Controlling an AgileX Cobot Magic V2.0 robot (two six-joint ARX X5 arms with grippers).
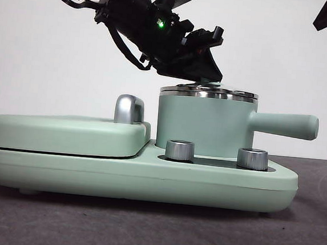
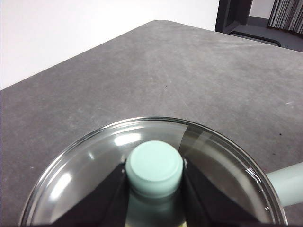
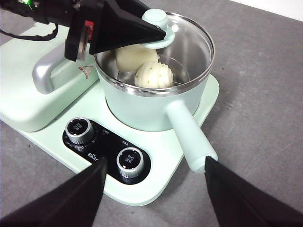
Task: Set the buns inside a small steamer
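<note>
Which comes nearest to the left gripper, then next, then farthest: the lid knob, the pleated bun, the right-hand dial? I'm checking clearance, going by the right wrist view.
1. The lid knob: held between the jaws of the left gripper, on top of the steamer.
2. The pleated bun: inside the steamer, under the glass lid.
3. The right-hand dial: on the black control panel in front of the steamer.

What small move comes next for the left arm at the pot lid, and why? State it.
Probably open the jaws and lift away. The left gripper is shut on the green knob of the glass lid, which sits on the small steamer, and both buns, the smooth one and the pleated one, lie inside. The right gripper waits open above the knobs.
</note>
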